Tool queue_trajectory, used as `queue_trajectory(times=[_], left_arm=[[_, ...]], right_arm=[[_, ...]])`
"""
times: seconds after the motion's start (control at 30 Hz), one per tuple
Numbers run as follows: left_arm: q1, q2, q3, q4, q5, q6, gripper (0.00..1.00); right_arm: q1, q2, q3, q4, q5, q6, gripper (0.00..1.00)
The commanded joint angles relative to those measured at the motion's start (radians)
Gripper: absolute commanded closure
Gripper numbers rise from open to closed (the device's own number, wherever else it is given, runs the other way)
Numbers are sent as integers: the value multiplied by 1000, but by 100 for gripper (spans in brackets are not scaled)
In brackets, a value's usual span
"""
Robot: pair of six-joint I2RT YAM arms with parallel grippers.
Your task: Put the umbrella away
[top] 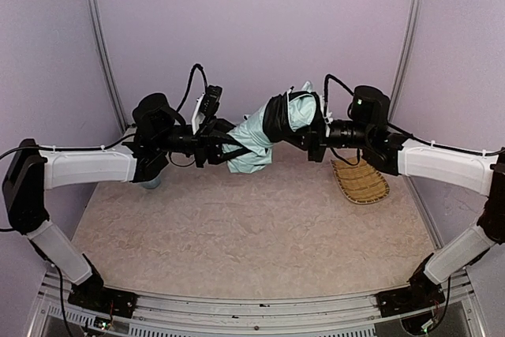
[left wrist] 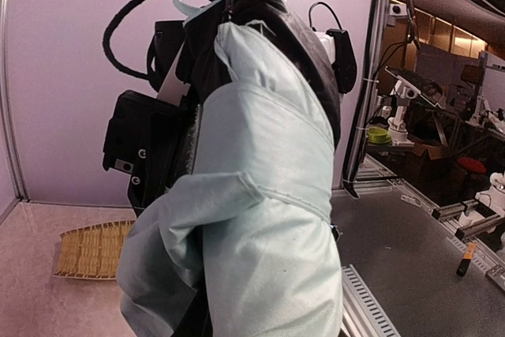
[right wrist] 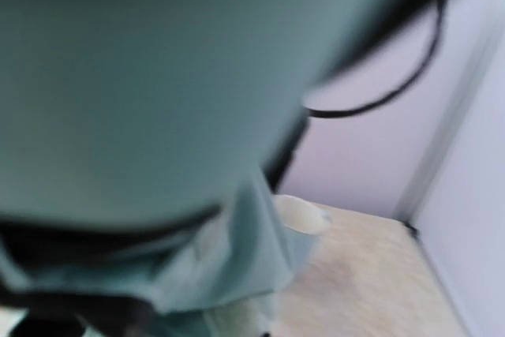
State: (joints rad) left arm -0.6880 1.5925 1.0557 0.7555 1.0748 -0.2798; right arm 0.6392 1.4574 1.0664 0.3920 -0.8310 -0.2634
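1. Above the middle of the surface (top: 237, 226), the left gripper (top: 219, 144) is buried in the lower, looser end of the umbrella (top: 256, 141). By the look of it the gripper is closed on that end and carrying it, though fabric covers the fingertips.
2. The right gripper (top: 316, 133) presses against the other end, where the black underside shows. Whether it is clamped or merely touching I cannot tell. Its own camera shows mostly blurred green cloth.
3. The umbrella hangs in the air between the two arms, well clear of the surface and touching nothing else.
4. Done so far, as I judge it:
   - The canopy is collapsed into a thick bundle.
   - In the left wrist view a band of the same pale fabric runs round its middle.
5. Left to do, as I judge it:
   - Slack folds sag at the left end, so the bundle wants tidying.
   - The band may need fastening.
   - The umbrella has not been set down anywhere. I would put the task past halfway but not near its end.
6. Its long axis runs across the workspace from left to right. In the top view the left end sits lower and the right end slants up towards the back wall.
7. Which end is the handle I cannot say for sure.
8. Further out, a tray (top: 360, 181) lies on the surface below the right arm. A cup (top: 150, 183) stands under the left arm. Both are well apart from the umbrella.
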Motion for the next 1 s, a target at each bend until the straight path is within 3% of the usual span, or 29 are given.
queue_trajectory(times=[0.0,0.13,0.23,0.33,0.5,0.7,0.77,0.87,0.97], left_arm=[[-45,-90,-42,105,176,137,100],[-41,-156,-75,-59,212,367,100],[-42,-201,-49,-378,193,723,100],[-53,-197,21,-686,137,947,100],[-135,-143,158,-1113,4,1322,100],[-162,-135,207,-1273,-25,1492,100],[-188,-115,247,-1351,-96,1526,100],[-236,-62,278,-1436,-230,1528,100],[-256,-49,241,-1421,-281,1495,100]], right_arm=[[-43,-27,40,-99,-108,-63,100],[-42,-79,37,-252,-71,-186,100],[-38,-136,-11,-243,-34,-230,100],[-9,-181,-55,-202,20,-283,100],[152,-213,-88,-158,273,-465,100],[159,-213,-127,-74,335,-525,100],[158,-212,-129,-48,325,-531,100],[158,-231,-124,-12,292,-534,100],[171,-254,-130,3,258,-543,100]])
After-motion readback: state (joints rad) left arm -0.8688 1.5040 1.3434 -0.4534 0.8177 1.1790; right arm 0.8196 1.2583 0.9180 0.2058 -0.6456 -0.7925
